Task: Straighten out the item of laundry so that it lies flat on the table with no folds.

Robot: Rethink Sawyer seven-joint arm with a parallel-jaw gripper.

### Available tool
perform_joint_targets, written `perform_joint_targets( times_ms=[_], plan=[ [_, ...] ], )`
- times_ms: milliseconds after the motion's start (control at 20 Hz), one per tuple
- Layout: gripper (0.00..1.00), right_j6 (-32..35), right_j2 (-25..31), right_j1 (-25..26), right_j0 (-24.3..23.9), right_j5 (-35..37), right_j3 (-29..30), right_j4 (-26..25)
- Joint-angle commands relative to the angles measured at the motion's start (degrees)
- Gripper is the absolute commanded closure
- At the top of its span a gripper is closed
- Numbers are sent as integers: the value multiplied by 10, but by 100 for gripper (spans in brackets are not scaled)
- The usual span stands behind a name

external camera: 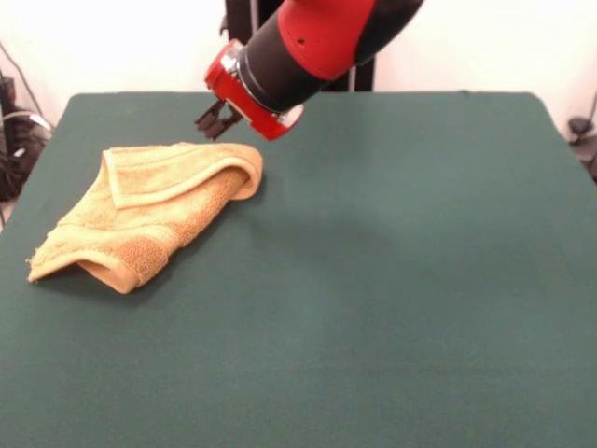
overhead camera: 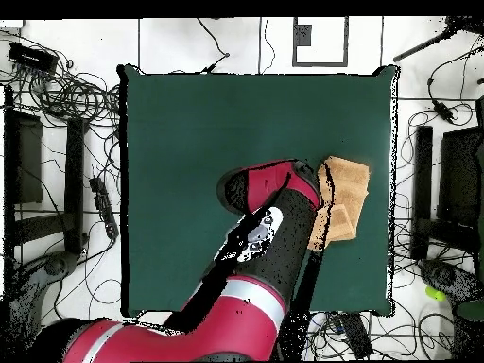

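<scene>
The orange-tan towel (external camera: pixel 149 210) lies crumpled on the left part of the dark green table (external camera: pixel 392 280), with its far edge folded over and a corner doubled under at the near left. My gripper (external camera: pixel 215 119) hangs just beyond the towel's far edge, slightly above the cloth and holding nothing. I cannot make out whether it is open or shut. In the overhead view the towel (overhead camera: pixel 347 194) shows near the table's (overhead camera: pixel 189 142) right edge, partly hidden by my red and black arm (overhead camera: pixel 274 236), which also hides the gripper.
Cables (overhead camera: pixel 76 95) and dark equipment (overhead camera: pixel 24 161) lie on the floor around the table. Black stands (overhead camera: pixel 421 189) are at the right side. My arm reaches diagonally over the table's middle in the overhead view.
</scene>
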Motion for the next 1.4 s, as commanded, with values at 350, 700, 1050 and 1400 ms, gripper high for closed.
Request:
perform_joint_targets(
  times_ms=[350,700,1050,1400],
  plan=[
    [0,11,64,7,-6,-20,51,-9],
    [0,17,63,21,-2,-36,36,-18],
    [0,54,65,63,2,-41,-8,-14],
    [0,80,73,83,7,-80,-19,-5]
  ],
)
